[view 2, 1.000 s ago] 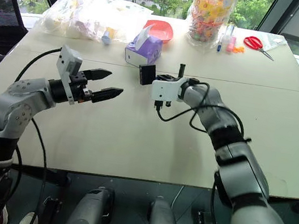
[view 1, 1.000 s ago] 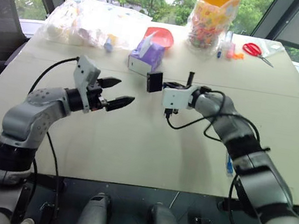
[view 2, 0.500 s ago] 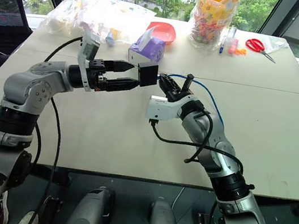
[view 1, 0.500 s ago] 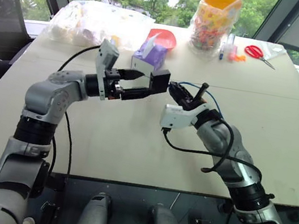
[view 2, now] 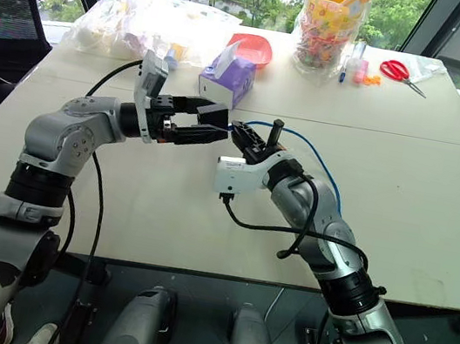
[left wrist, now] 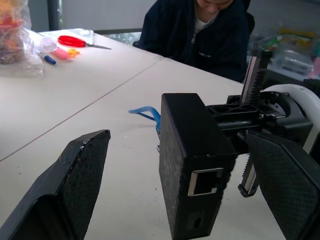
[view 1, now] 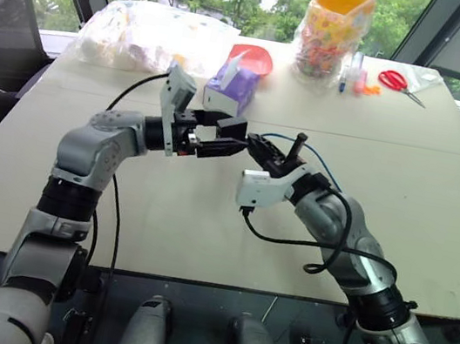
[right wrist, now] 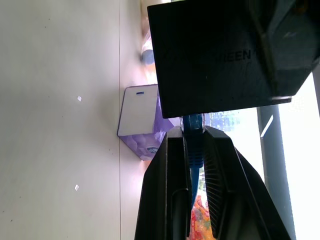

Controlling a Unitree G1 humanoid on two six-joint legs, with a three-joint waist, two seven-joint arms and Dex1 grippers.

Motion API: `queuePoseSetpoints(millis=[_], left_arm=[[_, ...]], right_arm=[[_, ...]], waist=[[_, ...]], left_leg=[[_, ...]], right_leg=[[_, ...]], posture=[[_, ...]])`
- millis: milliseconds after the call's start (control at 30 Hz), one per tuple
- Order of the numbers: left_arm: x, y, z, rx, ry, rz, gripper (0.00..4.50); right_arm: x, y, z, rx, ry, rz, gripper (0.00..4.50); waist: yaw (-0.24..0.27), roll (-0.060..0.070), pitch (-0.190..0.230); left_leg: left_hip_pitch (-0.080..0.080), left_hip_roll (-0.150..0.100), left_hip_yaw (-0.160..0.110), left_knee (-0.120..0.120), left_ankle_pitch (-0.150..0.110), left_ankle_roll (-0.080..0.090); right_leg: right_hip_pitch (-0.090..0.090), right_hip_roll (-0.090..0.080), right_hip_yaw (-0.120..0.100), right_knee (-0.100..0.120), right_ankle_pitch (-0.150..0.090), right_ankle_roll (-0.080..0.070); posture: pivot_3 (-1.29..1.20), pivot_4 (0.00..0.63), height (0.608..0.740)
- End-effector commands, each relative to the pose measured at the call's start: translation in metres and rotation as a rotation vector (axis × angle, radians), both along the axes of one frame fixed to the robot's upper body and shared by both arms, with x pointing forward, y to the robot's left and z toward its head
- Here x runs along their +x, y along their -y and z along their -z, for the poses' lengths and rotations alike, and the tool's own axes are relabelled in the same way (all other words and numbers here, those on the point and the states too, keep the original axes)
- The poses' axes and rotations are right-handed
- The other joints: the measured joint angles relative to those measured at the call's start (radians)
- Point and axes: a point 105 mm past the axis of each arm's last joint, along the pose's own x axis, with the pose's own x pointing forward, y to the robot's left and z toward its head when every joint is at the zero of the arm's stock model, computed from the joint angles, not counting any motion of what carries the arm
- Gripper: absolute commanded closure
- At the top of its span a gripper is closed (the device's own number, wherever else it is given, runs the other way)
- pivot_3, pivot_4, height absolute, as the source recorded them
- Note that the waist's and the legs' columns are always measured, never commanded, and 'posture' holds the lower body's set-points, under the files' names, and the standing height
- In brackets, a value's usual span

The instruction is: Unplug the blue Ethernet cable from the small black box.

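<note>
The left claw (view 1: 234,138) stands spread wide, one finger on each side of the small black box (view 1: 232,127), which hangs in the air above the middle of the bench (view 1: 438,198); in the left wrist view both fingers (left wrist: 82,175) sit apart from the box's faces, with bench showing in the gap. The right claw (right wrist: 193,150) meets it from the other side, its fingers pressed together on the blue cable (view 2: 309,147) just behind the plug, which is seated in the edge of the box. From there the cable loops back along the far side of the right arm and drops toward the bench behind it. The box has an open square port facing the left wrist camera. At the far side of the bench lie a big clear plastic bag (view 1: 148,30) of mixed items, a jar of coloured sweets with an orange lid (view 1: 331,30), a purple tissue box (view 1: 231,88), a red bowl (view 1: 254,55), red scissors (view 1: 395,80) and some pens (view 1: 351,70). A person in a dark top (left wrist: 200,35) sits at the bench's end.
</note>
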Motion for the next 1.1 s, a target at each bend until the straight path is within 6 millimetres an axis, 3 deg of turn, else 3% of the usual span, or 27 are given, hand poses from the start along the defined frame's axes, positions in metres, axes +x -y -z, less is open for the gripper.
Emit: queuePoseSetpoints(millis=[33,200,267,467,633,767,933,1100], left_arm=[[0.000,0.005,-0.006,0.013,0.053,0.013,1.17],[-0.002,0.003,0.000,0.038,0.054,0.020,3.34],[-0.002,0.002,0.001,0.043,0.055,0.024,3.98],[0.000,-0.002,0.003,0.068,0.052,0.009,3.96],[-0.007,-0.017,0.006,0.088,0.027,0.054,3.96],[-0.012,-0.031,0.004,0.081,0.020,0.098,3.96],[-0.028,-0.041,-0.011,0.017,0.001,0.227,3.96],[-0.036,-0.040,-0.023,-0.004,-0.005,0.296,3.96]], right_arm=[[-0.006,-0.004,-0.014,0.021,0.047,-0.026,4.50],[-0.003,0.001,-0.016,0.019,0.053,-0.004,4.50],[-0.002,0.003,-0.017,0.017,0.053,0.000,4.50],[0.007,0.013,-0.017,0.076,-0.042,0.033,4.50],[0.007,0.018,-0.007,0.218,-0.422,-0.043,2.37],[-0.006,0.022,-0.010,0.288,-0.732,-0.156,0.22],[-0.028,0.022,-0.028,0.441,-1.182,-0.342,0.06],[-0.021,0.017,-0.045,0.574,-1.409,-0.377,0.06]], waist=[[0.000,0.000,0.000],[0.001,0.000,0.000],[0.001,0.000,0.000],[0.000,0.000,0.000],[-0.001,0.000,0.000],[-0.001,0.000,0.000],[0.001,0.000,0.001],[-0.002,0.001,0.001]], left_leg=[[0.000,0.000,0.000,0.000,0.000,0.000],[0.000,0.000,0.000,0.000,0.000,0.000],[0.000,0.000,0.000,0.000,0.000,0.000],[0.000,0.000,0.000,0.000,0.000,0.000],[0.000,0.000,-0.001,0.000,0.000,0.000],[0.000,0.000,-0.001,0.000,0.000,0.000],[0.000,0.001,-0.002,0.000,0.000,0.000],[0.000,0.001,-0.002,0.000,0.000,0.000]], right_leg=[[0.000,0.000,0.000,0.000,0.000,0.000],[0.000,0.000,0.000,0.000,0.000,0.000],[0.000,0.000,0.000,0.000,0.000,0.000],[0.000,0.000,0.000,0.000,0.000,0.000],[0.001,0.000,0.000,0.000,0.000,0.000],[0.001,0.000,-0.002,0.000,0.000,0.000],[0.001,0.000,-0.003,0.000,-0.001,-0.001],[0.001,-0.001,-0.003,0.000,-0.001,-0.003]], posture=[[0.00,0.150,0.735],[0.00,0.150,0.735],[0.00,0.150,0.735],[0.00,0.150,0.735],[0.00,0.150,0.735],[0.00,0.150,0.735],[0.00,0.150,0.735],[0.00,0.150,0.735]])
